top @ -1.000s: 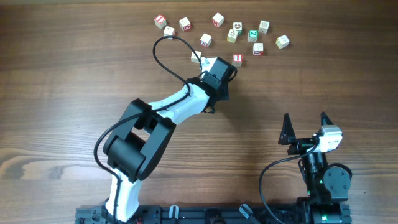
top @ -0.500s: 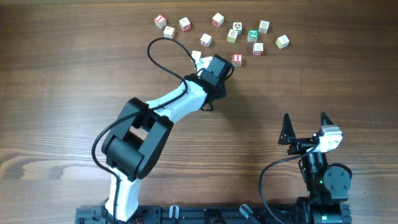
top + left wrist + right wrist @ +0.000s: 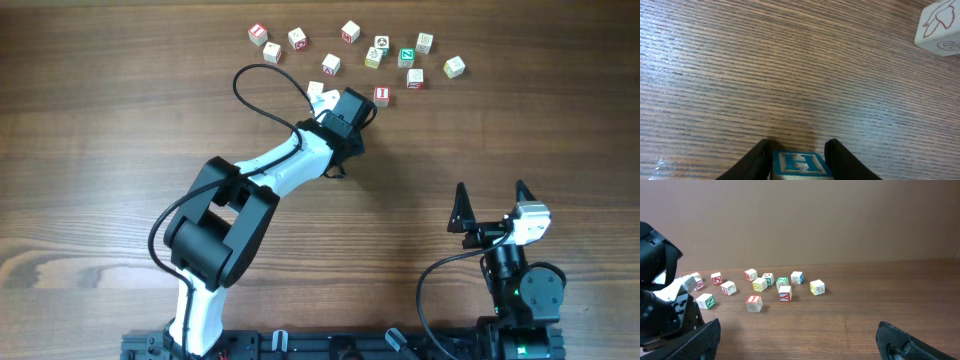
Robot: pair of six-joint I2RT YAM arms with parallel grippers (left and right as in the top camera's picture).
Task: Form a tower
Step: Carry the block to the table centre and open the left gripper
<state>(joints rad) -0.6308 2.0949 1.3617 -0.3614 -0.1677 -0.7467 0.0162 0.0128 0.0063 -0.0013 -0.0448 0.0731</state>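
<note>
Find the right gripper [image 3: 490,192] at the near edge of the wooden table [image 3: 90,150], fingers spread fully apart, gripping nothing. Farther out, find the left gripper [image 3: 799,146] low over the tabletop, fingers clamped against both sides of the blue-H cube [image 3: 801,165]. Ahead and to the right in the left wrist view, note the red-bird cube [image 3: 940,26], well apart from the clamped one. Beyond, note the loose lettered cubes [image 3: 349,31], scattered singly along the far side. Treat position of the tower as undetermined: cannot tell from these views.
</note>
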